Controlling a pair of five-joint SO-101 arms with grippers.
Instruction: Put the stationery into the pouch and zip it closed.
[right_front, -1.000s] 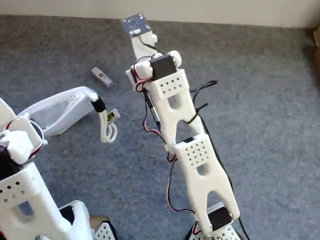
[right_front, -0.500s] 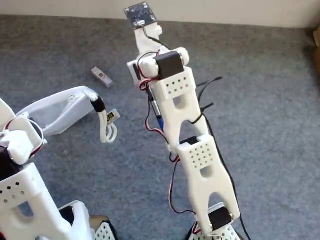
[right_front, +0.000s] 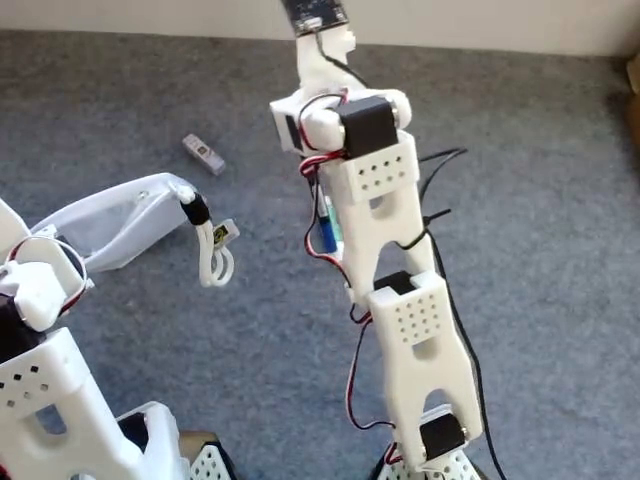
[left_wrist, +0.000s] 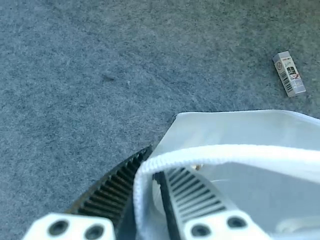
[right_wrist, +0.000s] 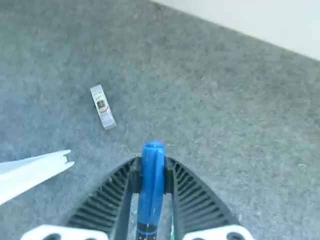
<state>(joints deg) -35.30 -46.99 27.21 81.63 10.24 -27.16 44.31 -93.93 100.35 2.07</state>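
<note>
A white pouch (right_front: 120, 222) is held open above the grey carpet at the left, its cord loop (right_front: 216, 262) trailing off the right end. My left gripper (left_wrist: 150, 161) is shut on the pouch (left_wrist: 240, 170) rim, one finger inside and one outside. A blue pen (right_wrist: 152, 185) stands clamped in my right gripper (right_wrist: 151, 162), held above the carpet. From above, the pen (right_front: 325, 228) hangs under the raised right arm, to the right of the pouch mouth. A small grey box (right_front: 203, 153) lies on the carpet beyond the pouch.
The small box (right_wrist: 102, 106) sits apart from the pouch corner (right_wrist: 35, 170); it also lies past the pouch rim (left_wrist: 289, 73). A pale wall (right_front: 480, 25) bounds the far side. Open carpet (right_front: 540, 200) stretches to the right.
The right arm has risen and swung to the right, carrying the blue pen with it. The left arm and the pouch have stayed put.
</note>
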